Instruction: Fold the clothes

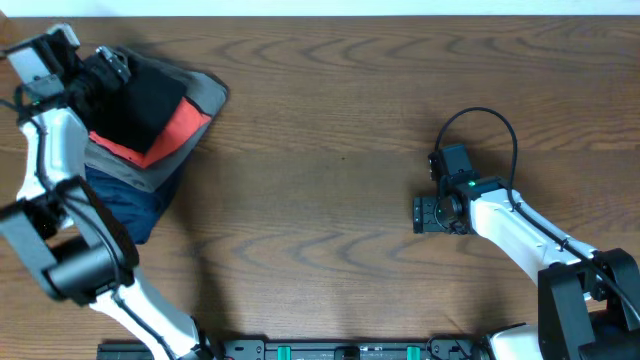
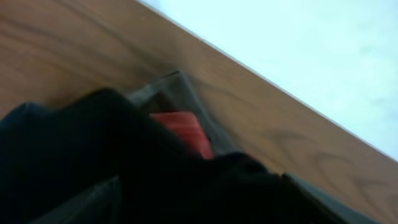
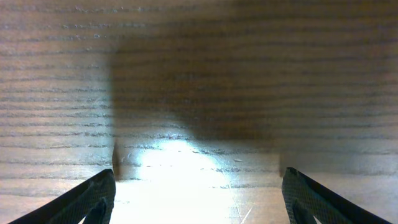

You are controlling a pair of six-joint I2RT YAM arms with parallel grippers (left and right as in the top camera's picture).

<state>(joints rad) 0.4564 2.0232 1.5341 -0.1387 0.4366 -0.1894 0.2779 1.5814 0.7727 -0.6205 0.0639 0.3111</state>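
The black T-shirt (image 1: 145, 100) lies folded on top of a pile of garments at the table's far left. It fills the lower part of the blurred left wrist view (image 2: 74, 143). My left gripper (image 1: 108, 68) is down on the shirt's far left part, its fingers spread apart with black fabric between them (image 2: 199, 205). My right gripper (image 1: 424, 214) is open and empty over bare wood at the right of the table, its fingertips wide apart in the right wrist view (image 3: 198, 199).
Under the black shirt lie a red-orange folded garment (image 1: 178, 128), a grey one (image 1: 205, 95) and a navy one (image 1: 125, 205). The red-orange garment also shows in the left wrist view (image 2: 183, 127). The wooden table (image 1: 330, 120) stretches between the arms.
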